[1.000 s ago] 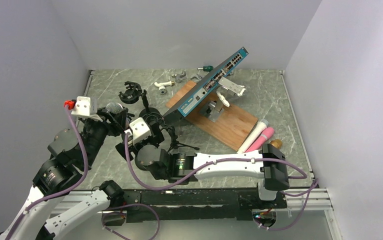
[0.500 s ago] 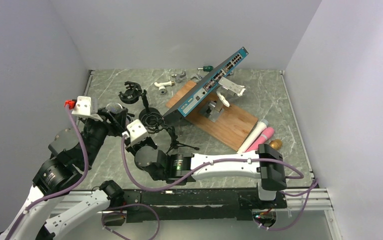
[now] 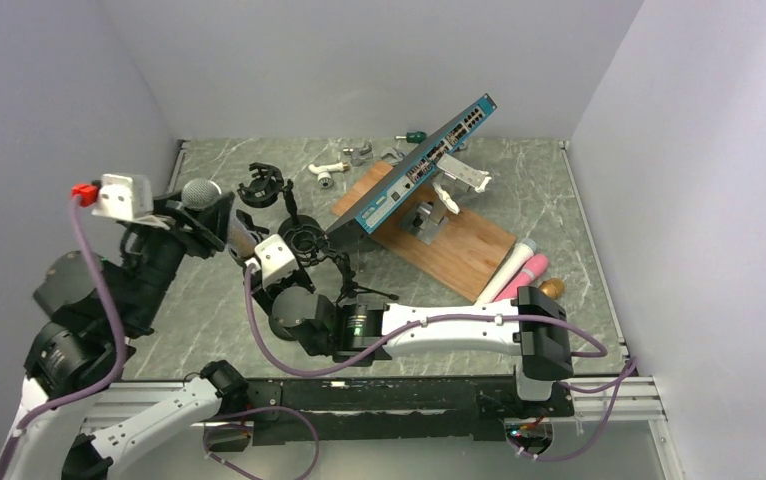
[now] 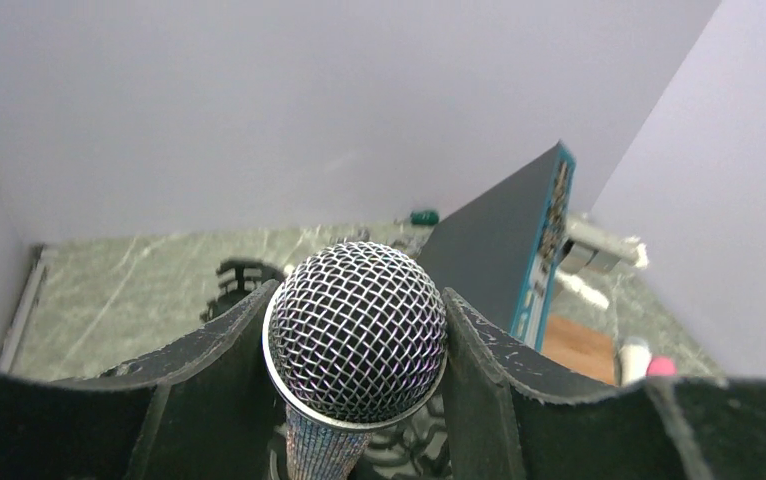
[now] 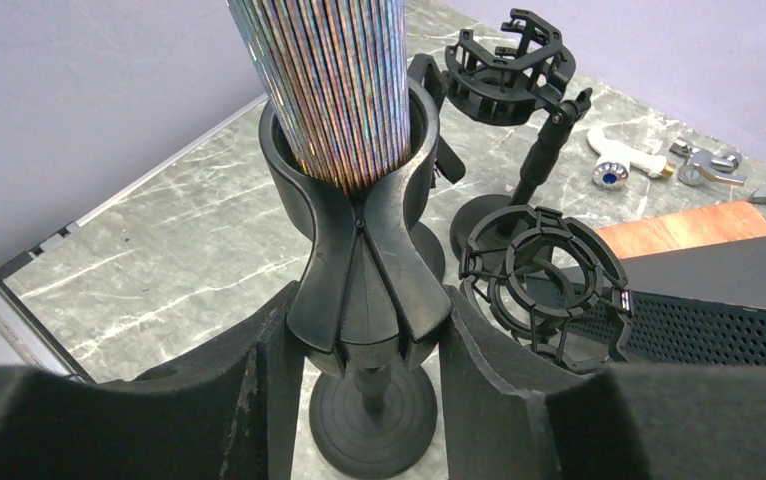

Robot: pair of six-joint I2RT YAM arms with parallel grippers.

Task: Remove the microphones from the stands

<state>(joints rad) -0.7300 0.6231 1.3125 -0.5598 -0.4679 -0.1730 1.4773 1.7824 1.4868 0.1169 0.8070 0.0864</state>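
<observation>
The microphone (image 4: pixel 355 335) has a silver mesh head and a shimmering ribbed body (image 5: pixel 329 80). My left gripper (image 4: pixel 355 350) is shut on the head, one finger against each side. In the top view the head (image 3: pixel 199 192) shows at the left, raised above the table. The body's lower end sits inside the black clip (image 5: pixel 359 250) of the stand. My right gripper (image 5: pixel 367 330) is shut on the lower part of that clip, above the stand's round base (image 5: pixel 374 420). In the top view the right wrist (image 3: pixel 275 255) hides the stand.
Two black shock-mount stands (image 5: pixel 544 270) (image 5: pixel 509 55) stand just right of the clip. A blue network switch (image 3: pixel 419 170) leans on a wooden board (image 3: pixel 459 250). White and pink microphones (image 3: pixel 519 270) lie at the right. White fittings (image 3: pixel 329 170) lie near the back wall.
My left arm has risen and moved left, carrying the microphone head up and leftward. My right gripper, open a second ago, has closed on the stand's clip.
</observation>
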